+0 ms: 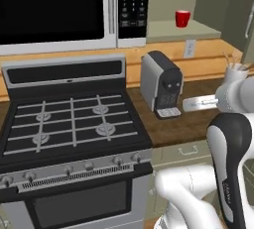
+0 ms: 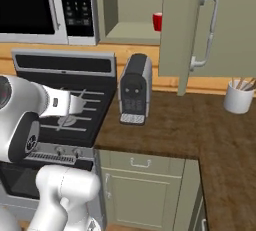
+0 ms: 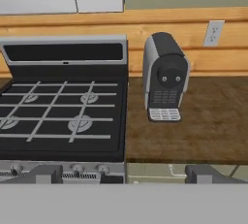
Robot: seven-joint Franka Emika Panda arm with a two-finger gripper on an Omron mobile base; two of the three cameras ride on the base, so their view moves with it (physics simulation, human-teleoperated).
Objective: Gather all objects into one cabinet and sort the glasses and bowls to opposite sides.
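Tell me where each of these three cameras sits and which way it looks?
Left base view: behind the arm, on its left, facing the stove and coffee machine; arm at lower right.
Right base view: behind, on its right, same coffee machine, open cabinet; arm at lower left.
Hand view: on the hand, looking along the open tool.
All share the red cup.

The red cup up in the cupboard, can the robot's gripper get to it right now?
Probably yes. The red cup stands on the shelf of the cabinet whose door is swung open, nothing in front of it. The open gripper is low, so the arm must rise.
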